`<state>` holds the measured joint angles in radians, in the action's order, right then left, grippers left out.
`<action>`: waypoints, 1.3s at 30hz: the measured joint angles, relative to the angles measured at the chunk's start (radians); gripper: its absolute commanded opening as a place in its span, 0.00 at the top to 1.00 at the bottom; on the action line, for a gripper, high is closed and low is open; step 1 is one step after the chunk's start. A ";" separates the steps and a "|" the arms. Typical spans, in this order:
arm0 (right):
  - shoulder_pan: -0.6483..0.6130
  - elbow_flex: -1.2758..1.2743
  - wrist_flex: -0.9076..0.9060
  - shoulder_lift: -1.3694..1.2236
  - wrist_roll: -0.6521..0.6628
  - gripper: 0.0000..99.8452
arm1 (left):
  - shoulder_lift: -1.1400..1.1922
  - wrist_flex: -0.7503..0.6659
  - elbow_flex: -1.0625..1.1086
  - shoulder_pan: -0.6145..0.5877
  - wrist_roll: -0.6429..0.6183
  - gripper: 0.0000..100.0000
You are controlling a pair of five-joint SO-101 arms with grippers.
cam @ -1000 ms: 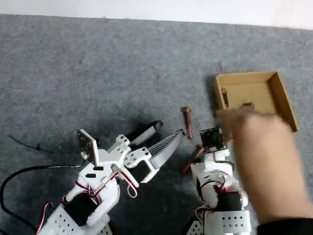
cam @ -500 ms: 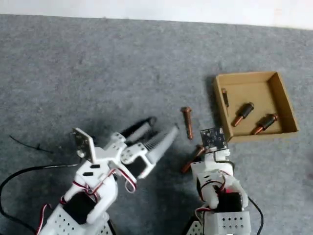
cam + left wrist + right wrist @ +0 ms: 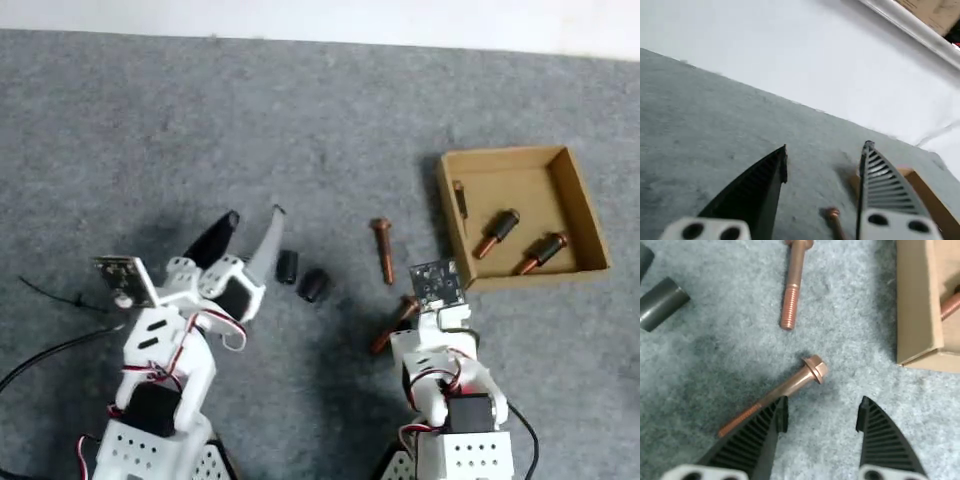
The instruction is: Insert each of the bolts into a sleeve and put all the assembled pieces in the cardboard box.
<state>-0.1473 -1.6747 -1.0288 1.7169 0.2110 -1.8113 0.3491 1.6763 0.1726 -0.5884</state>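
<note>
I see the left gripper [image 3: 255, 213] released and empty, just left of the two sleeves [image 3: 314, 286]. The right gripper [image 3: 823, 401] is released, a bolt [image 3: 790, 385] just beyond its tips, with the cardboard box [image 3: 590, 215] far right.

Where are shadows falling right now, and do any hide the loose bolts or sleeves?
High view: soft shadows edge the two short black sleeves, hiding nothing; the brown cardboard box is shaded along one inner wall. Right wrist view: a dark patch lies beside the nearer copper bolt, which stays plain. Left wrist view: a copper bolt's head shows unobscured.
</note>
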 measured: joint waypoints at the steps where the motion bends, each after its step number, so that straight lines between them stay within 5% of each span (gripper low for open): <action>1: 0.000 0.000 0.000 0.000 0.000 0.79 | 0.000 0.000 0.000 -0.012 0.000 0.77; 39: 0.000 0.000 0.000 0.000 0.000 0.79 | 0.000 0.227 0.000 -0.074 0.000 0.77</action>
<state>-0.1473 -1.6747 -1.0288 1.7169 0.2110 -1.8113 0.5762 1.6763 0.0990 -0.5884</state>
